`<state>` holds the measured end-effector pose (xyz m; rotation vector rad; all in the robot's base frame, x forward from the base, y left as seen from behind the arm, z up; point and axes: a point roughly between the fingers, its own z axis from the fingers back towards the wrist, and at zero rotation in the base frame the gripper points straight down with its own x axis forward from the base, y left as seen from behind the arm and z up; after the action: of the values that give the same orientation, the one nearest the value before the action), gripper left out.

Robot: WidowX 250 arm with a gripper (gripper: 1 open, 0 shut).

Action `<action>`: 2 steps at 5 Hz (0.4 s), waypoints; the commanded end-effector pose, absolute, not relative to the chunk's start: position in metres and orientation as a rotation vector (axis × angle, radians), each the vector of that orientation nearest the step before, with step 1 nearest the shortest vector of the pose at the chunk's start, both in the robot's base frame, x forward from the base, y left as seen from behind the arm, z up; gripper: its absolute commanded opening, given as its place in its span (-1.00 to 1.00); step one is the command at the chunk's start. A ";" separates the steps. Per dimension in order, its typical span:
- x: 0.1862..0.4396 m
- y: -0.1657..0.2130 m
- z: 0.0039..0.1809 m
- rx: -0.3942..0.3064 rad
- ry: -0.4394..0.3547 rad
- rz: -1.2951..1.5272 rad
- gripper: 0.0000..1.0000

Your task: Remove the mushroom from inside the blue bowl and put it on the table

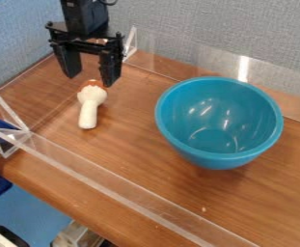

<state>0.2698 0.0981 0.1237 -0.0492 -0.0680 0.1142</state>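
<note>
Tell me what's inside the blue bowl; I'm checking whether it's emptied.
Nothing: the blue bowl shows only bare, glossy interior. The mushroom lies on the table to its left. Nothing hides the bowl's inside.

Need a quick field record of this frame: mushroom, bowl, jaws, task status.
mushroom: lying on its side on the table, left of the bowl, outside it
blue bowl: upright, nothing inside
gripper: pointing down, above the mushroom, jaws open, holding nothing
contact: jaws clear of the mushroom
task status: mushroom already out of the bowl and on the table
</note>
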 end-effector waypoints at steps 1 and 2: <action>0.273 0.101 0.131 -0.036 -0.097 0.136 1.00; 0.273 0.102 0.132 -0.034 -0.100 0.143 1.00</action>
<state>0.2700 0.0989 0.1229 -0.0486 -0.0669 0.1415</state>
